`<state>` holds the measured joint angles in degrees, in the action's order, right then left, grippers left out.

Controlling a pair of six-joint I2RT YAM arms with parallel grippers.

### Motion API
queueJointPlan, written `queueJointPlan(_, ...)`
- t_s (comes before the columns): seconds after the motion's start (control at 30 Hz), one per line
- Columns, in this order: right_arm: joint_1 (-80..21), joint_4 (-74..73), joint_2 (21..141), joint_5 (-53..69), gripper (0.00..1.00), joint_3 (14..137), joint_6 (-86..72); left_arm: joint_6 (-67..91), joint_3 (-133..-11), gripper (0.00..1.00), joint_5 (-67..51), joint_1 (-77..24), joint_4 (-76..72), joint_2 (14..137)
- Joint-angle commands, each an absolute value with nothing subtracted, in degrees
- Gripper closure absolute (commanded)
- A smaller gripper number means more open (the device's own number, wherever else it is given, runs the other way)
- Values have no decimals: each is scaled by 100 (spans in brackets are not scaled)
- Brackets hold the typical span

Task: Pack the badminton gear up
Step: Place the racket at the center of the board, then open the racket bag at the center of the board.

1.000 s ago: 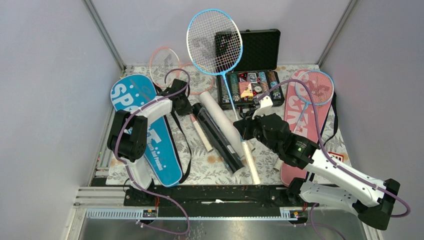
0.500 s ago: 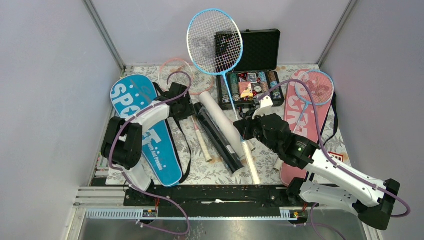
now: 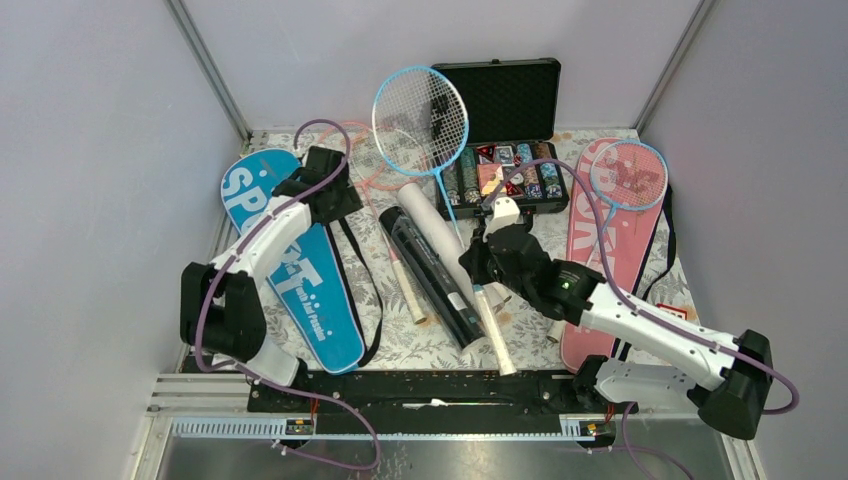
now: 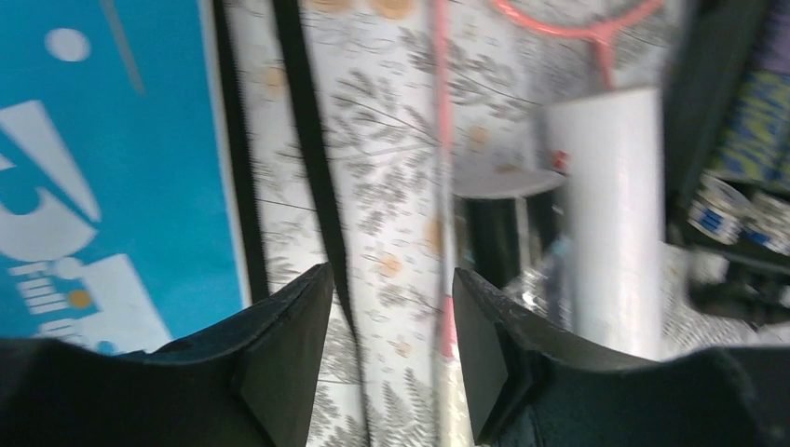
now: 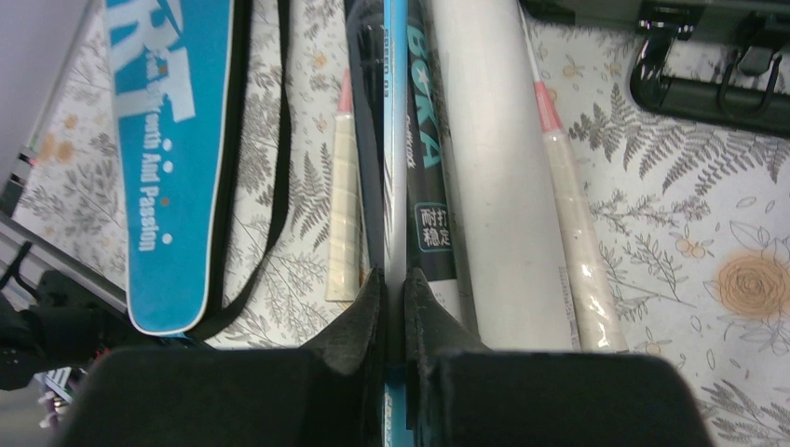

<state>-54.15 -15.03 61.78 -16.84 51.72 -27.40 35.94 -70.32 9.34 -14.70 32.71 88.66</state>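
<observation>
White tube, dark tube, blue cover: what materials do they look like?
White tube: matte, likely cardboard or plastic; no glare.
Dark tube: probably glossy plastic; sheen, printed label.
Blue cover: seemingly soft fabric; printed lettering, black strap edging.

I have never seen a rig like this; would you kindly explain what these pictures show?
Two robot arms are bolted at the near edge of a table. One picture looks down from above and behind them; the other two come from a camera on each wrist, showing that arm's own fingers. On the table lie a blue cover, a pink cover, a white tube, a dark tube, a pink racket and an open black case of chips. The right gripper is shut on the shaft of a light-blue racket; the left gripper is open and holds nothing.
</observation>
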Motion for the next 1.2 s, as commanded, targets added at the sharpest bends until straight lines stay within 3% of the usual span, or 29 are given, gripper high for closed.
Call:
queueJointPlan(0.0, -5404, -1230, 6027, -1703, 100, 5445, -2849, 3282, -7238, 44, 1147, -1058, 3325, 9466)
queueJointPlan(0.2, -5405, -1094, 5951, -1627, 100, 5416, -2803, 3385, -8068, 48, 1308, -776, 3737, 10523)
queueJointPlan(0.53, -5405, -837, 5831, -1586, 100, 5186, -2757, 3393, -8082, 52, 1553, -478, 3749, 11226)
queueJointPlan(0.73, -5405, -756, 5874, -1582, 100, 5090, -2731, 3349, -7939, 99, 1266, -475, 3595, 11097)
queueJointPlan(1.17, -5405, -1438, 6664, -756, 100, 5460, -2498, 3156, -7309, 100, 722, -475, 3729, 9403)
